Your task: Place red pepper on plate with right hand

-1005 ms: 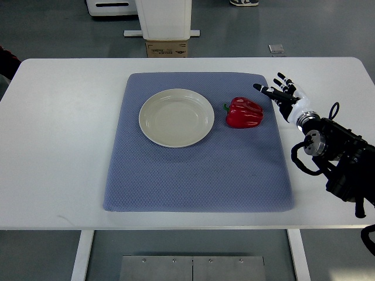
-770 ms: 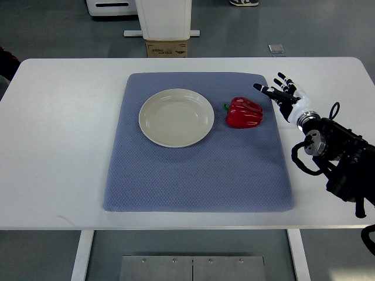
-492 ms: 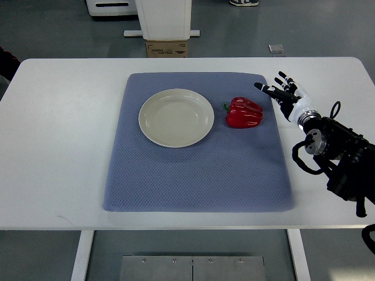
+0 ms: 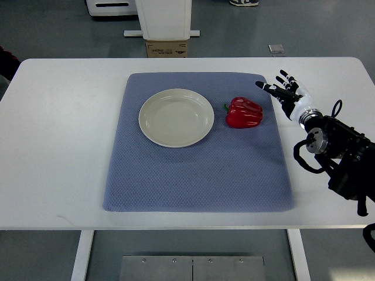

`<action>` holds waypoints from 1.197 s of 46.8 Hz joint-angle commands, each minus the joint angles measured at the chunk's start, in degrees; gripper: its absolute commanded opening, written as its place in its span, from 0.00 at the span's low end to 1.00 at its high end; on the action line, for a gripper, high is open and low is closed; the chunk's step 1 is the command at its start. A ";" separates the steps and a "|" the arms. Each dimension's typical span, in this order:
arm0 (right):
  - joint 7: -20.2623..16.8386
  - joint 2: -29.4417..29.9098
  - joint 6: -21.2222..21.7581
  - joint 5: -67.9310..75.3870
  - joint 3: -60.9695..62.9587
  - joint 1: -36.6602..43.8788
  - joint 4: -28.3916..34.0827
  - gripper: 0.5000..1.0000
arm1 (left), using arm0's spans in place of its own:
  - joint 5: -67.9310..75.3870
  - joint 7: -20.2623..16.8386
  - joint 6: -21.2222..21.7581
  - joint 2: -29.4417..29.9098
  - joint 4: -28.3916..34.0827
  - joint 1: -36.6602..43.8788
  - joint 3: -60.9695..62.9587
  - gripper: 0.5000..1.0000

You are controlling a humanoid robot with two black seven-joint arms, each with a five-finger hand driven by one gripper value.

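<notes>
A white bench [image 4: 64, 146] fills most of the view, and a blue-grey textured mat [image 4: 199, 175] lies flat on its middle, its edges roughly square to the bench. Beyond the far edge, on the grey floor [image 4: 53, 29], stands a white pedestal [image 4: 163, 17] with a small cardboard box [image 4: 167, 48] at its foot. A small pale square object [image 4: 276, 48] lies on the floor to the right.
</notes>
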 commanded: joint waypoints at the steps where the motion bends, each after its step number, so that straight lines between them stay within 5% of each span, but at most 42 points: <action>1: 0.09 0.01 0.72 0.00 0.03 0.18 0.03 1.00 | 0.00 -0.02 0.09 0.00 0.01 0.04 0.00 1.00; 56: 0.79 -3.86 3.44 0.09 0.38 1.94 -0.14 1.00 | 0.00 -0.02 0.00 0.00 0.01 0.04 0.00 1.00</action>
